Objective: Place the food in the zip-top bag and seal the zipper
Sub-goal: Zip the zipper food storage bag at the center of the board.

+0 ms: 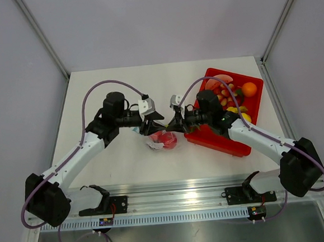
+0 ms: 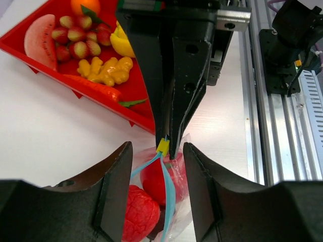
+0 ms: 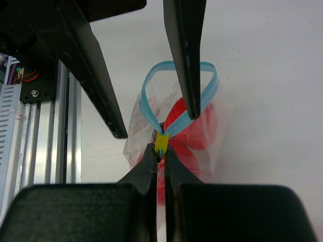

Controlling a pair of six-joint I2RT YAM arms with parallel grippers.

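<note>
Straddles the mouth of the bag point(image 1: 162, 140) with the left end effector point(image 2: 156, 146), fingers apart, nothing gripped. Has the bag mid-table point(image 1: 109, 97), just left of the red tray point(image 1: 208, 137), red fruit point(image 2: 156, 181) already inside. Pinches the yellow slider of the zipper point(image 3: 146, 101) with the right end effector point(image 3: 158, 148), clamped tight. Looks like the sealing step; next calls for pulling the yellow slider along the gaping blue loop.

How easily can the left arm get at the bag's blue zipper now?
Likely easily. The left arm has its jaws open on either side of the zipper, nothing between. The right arm only pinches the yellow tab.
</note>
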